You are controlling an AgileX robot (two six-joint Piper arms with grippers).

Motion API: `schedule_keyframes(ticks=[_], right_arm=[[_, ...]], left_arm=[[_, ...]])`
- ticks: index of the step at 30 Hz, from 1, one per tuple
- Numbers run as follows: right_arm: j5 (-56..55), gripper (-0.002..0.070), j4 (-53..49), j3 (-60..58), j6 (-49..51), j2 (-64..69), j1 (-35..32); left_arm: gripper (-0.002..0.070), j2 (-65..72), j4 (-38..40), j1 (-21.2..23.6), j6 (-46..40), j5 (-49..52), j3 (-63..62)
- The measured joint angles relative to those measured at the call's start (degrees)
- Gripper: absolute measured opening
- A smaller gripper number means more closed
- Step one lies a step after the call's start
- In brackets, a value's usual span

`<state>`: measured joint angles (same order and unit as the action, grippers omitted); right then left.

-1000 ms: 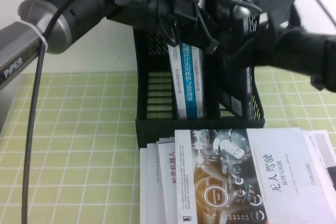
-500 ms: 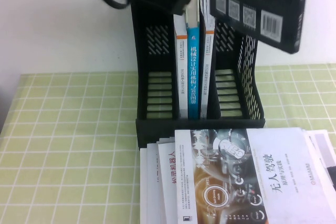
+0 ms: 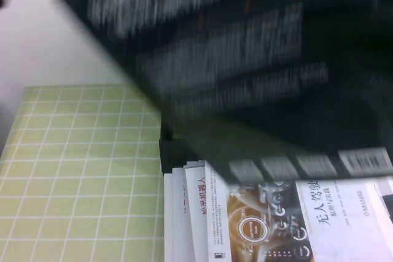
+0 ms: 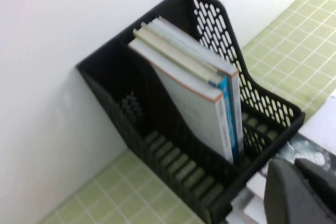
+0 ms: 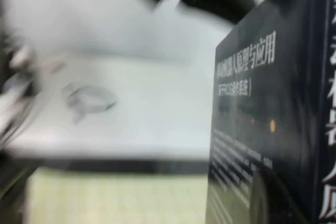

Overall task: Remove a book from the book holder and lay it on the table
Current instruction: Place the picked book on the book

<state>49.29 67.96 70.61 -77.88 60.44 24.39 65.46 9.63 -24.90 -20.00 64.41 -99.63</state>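
Right gripper itself out of sight; black book (image 3: 245, 78) aloft, filling the high view, above the book holder (image 4: 210, 129) and the stack of books (image 3: 276, 219) near it. Grip state: holding the book. Left gripper (image 4: 302, 192) sat up high, to the left of the holder. Step judged: carry phase. Next: lower flat onto the table (image 3: 80, 170); open cloth lay left, stack crowded right

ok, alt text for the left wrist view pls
A black book holder stands against a white wall on the green checked table, with several upright books in its middle compartment, one with a blue spine. Part of the left pincer shows at the near corner.
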Motion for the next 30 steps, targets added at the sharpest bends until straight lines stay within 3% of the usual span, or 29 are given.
schedule_keyframes(ticks=[4, 8, 17, 22, 30], right_arm=[[10.34, 0.0132, -6.95, 0.24, 2.21, 1.42, 0.12], [11.50, 0.0132, -19.01, 0.24, 8.20, 3.57, 2.33], [1.66, 0.0132, -63.57, 0.24, 31.36, 8.44, 16.60], [1.92, 0.0132, -84.56, 0.24, 40.30, 13.98, 27.13], [-0.87, 0.0132, -104.90, -2.32, 55.86, 24.12, 38.97]], left_arm=[[-0.0004, -9.13, 0.80, 0.24, 1.83, 0.41, 10.20], [-0.0004, -17.82, 4.66, 0.24, 3.75, -0.31, 23.54], [-0.0003, -32.49, 10.11, 0.24, 9.20, -3.61, 48.19], [-0.0003, -35.40, 13.20, 0.24, 10.25, -5.87, 52.90], [-0.0003, -35.91, 14.26, 0.24, 10.64, -6.99, 53.03]])
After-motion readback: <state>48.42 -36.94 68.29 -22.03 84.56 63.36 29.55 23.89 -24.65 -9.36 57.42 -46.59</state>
